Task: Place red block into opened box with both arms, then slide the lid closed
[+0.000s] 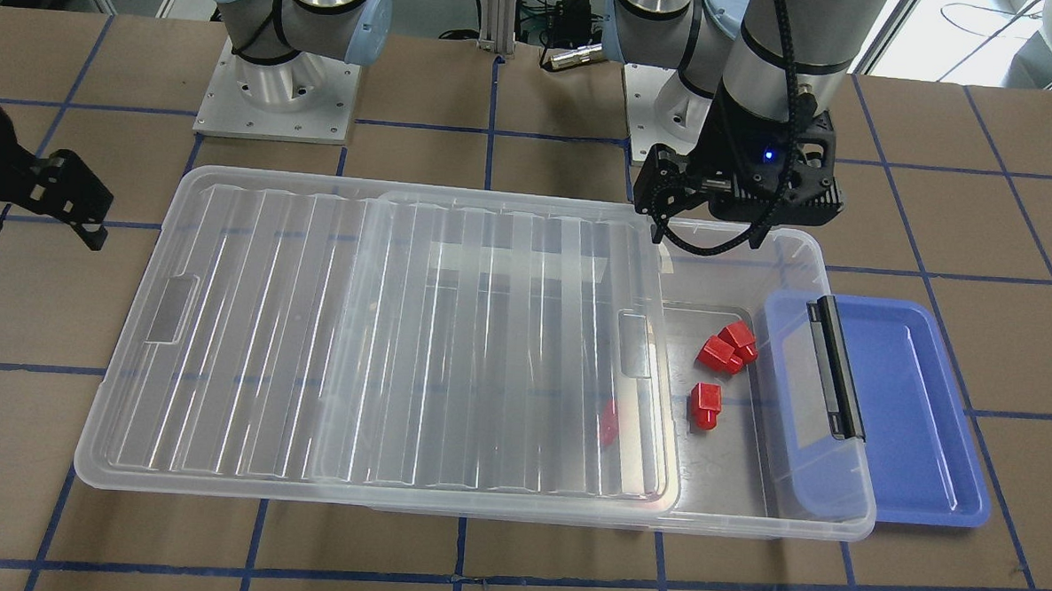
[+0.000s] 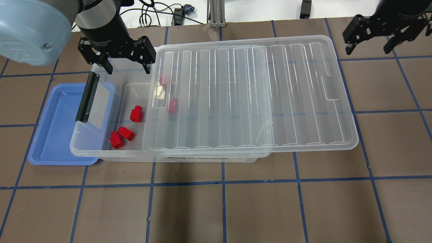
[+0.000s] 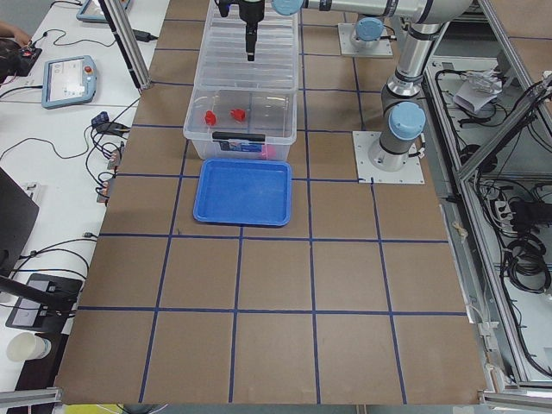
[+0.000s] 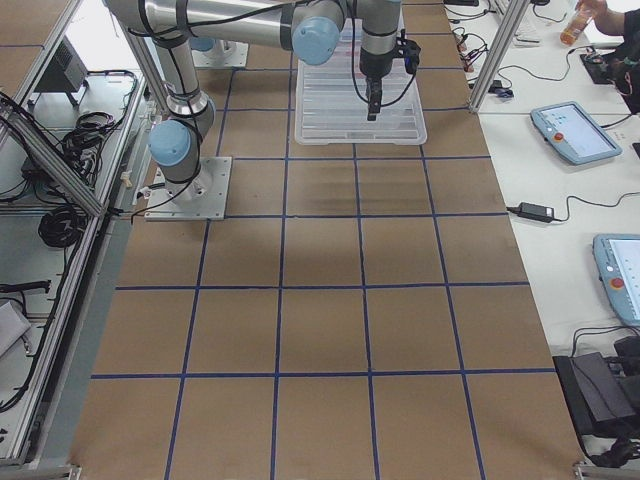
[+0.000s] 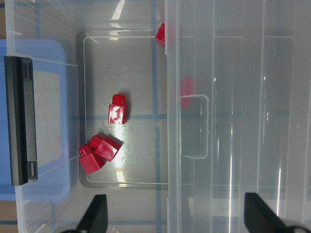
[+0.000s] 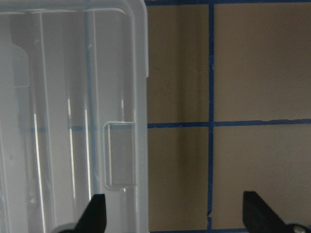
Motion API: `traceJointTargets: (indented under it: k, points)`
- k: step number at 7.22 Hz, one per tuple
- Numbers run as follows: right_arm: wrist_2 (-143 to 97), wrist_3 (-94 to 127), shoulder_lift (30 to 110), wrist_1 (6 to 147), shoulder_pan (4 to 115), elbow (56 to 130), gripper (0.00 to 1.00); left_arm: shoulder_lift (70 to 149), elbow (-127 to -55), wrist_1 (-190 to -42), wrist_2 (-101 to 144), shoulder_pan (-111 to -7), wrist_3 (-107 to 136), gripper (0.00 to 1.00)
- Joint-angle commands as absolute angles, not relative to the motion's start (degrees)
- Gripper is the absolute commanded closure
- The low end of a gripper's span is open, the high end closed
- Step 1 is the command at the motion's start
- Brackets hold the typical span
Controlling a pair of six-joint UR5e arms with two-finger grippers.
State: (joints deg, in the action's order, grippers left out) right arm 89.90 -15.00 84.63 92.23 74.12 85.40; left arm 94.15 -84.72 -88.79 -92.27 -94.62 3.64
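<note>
Red plastic, small and stubbed: one red block lies alone on the floor of the large clear plastic box, at its uncovered latch end, with two more touching just beside it. The ribbed clear plastic lid covers the rest. Your left gripper hangs over that open end, jaws wide and empty. The right gripper, also spread wide, holds nothing above the table off the lid's far corner. The box's latch end overlaps a shallow blue tray.

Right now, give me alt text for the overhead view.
A clear lid covers most of a clear box; three red blocks lie in its open left end. The open left claw hovers there; the open right claw hangs beyond the lid's right end.
</note>
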Motion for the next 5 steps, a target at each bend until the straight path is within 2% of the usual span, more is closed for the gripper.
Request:
traceJointTargets:
  k: [1,5]
  points:
    - [89.82,-18.28,84.73,93.33,70.76,90.32,0.00,93.08,-85.08,-89.12,-92.02,-94.75,3.69,0.00]
    - [94.19,-18.63,83.67,108.78,70.22,103.60,0.00,92.55,-84.47,-92.87,-92.02,-94.75,3.69,0.00]
